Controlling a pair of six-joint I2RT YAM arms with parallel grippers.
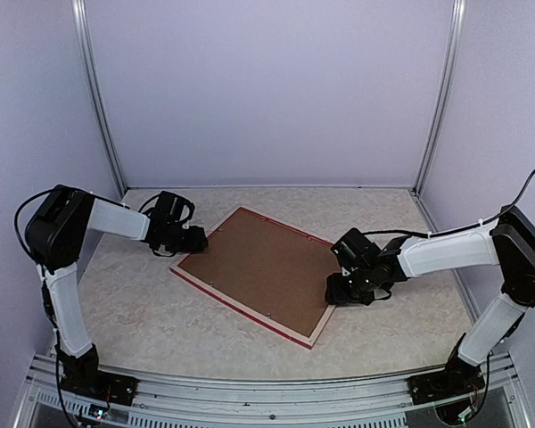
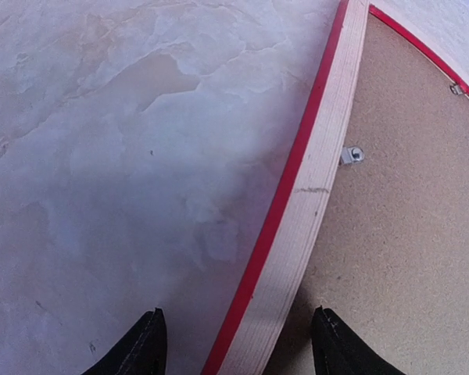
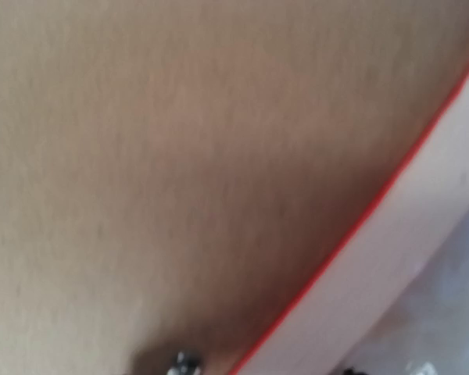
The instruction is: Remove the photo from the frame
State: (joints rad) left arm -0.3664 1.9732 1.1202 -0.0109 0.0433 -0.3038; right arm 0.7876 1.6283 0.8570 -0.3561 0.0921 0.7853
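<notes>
The frame (image 1: 241, 308) lies face down in the middle of the table, its pale wood side and red rim (image 2: 305, 211) showing. The brown backing board (image 1: 259, 267) sits in it and covers the photo, which is hidden. My left gripper (image 1: 196, 241) is at the frame's left corner; in the left wrist view it (image 2: 238, 344) is open, with one finger over the table and the other over the backing board (image 2: 406, 234). My right gripper (image 1: 337, 287) is low at the frame's right edge. The right wrist view is blurred and shows mostly the board (image 3: 180, 156) and the rim (image 3: 399, 266).
Small metal tabs (image 2: 350, 155) hold the board along the inner rim. The table top (image 1: 134, 303) is pale and marbled. Lilac walls with metal posts (image 1: 98, 98) close in the back and sides. A metal rail (image 1: 267, 397) runs along the near edge.
</notes>
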